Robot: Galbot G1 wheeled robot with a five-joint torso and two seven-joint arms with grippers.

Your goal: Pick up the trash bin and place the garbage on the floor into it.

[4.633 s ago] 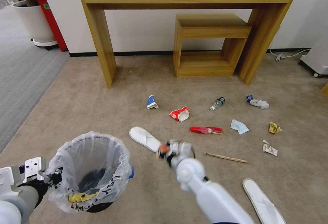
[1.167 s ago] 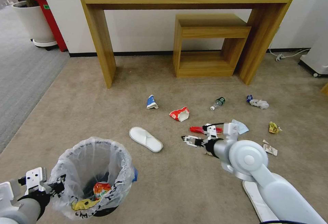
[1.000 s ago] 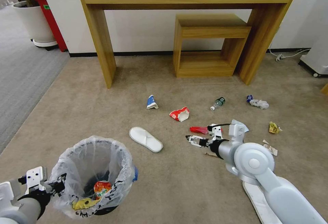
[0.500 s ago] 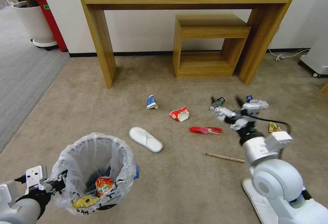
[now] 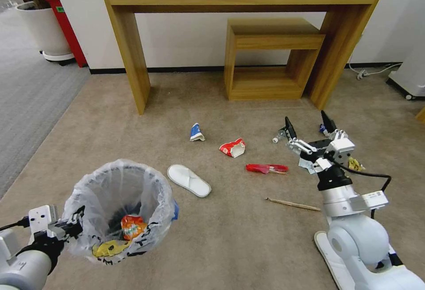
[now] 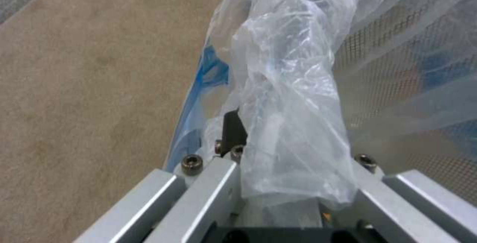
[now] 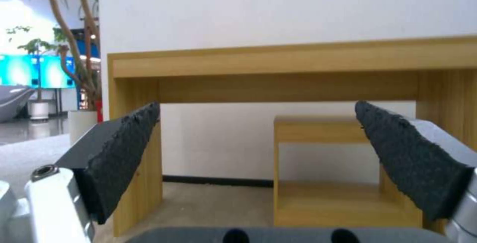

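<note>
Right claw spread wide, empty; wooden table, small stand ahead.

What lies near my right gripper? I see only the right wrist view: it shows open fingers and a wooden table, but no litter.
Observer: The right gripper is raised well above the floor, facing the wooden table.
Operator: Does the left arm hold the bin?
Observer: Yes, the left gripper is shut on the trash bin at its rim.
Operator: Is the bin empty?
Observer: No, an orange wrapper lies inside.
</note>
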